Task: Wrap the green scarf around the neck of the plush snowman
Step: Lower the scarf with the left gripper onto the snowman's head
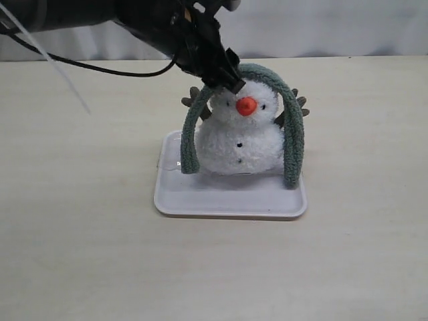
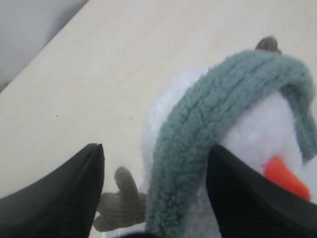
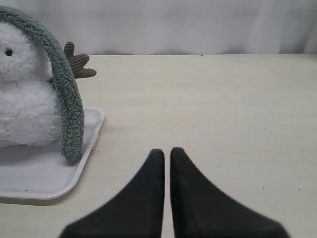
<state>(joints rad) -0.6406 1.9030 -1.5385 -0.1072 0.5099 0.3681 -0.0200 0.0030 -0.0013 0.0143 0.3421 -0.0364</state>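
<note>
Precariously, the green scarf arches over the plush snowman's head — the left gripper, jaws spread, could snag it.

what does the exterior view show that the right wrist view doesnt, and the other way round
Only the exterior view: the left pincer at the head of the plush snowman, the orange nose, and both ends of the green scarf hanging down, one on either side. Only the right wrist view: the right pincer, shut, over the table beside the tray. Both: the snowman, the scarf draped over its head rather than around its neck, one twig arm and the white tray.
</note>
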